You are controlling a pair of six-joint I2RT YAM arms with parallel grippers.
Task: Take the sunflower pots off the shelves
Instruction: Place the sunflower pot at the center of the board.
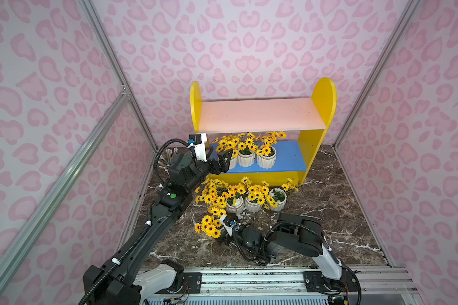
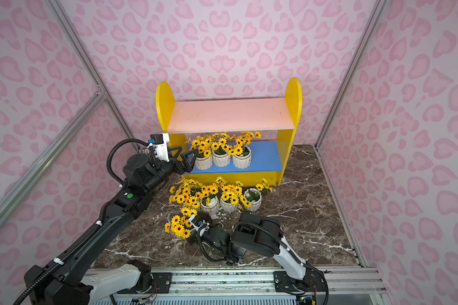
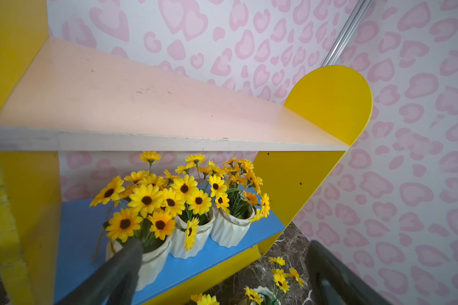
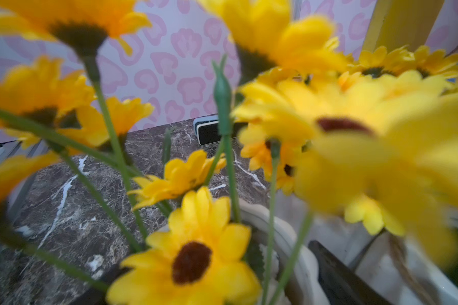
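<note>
The left gripper (image 2: 187, 156), jaws spread wide, hovers beside the nearest of three crowded sunflower pots (image 2: 221, 159) on the blue lower shelf (image 2: 265, 157), where a careless close could topple neighbours.

- In both top views the right gripper (image 1: 220, 230) has its tips buried under a sunflower bunch (image 1: 209, 226); we cannot tell whether it grips.
- Its wrist view gives us the near blooms (image 4: 354, 158) only as blur.
- The left arm (image 1: 167, 211) hides what holds the thin sticks (image 1: 169, 154).
- A blurred finger (image 3: 117, 272) of the left gripper (image 3: 222, 247) covers part of the nearest pot (image 3: 156, 260).
</note>
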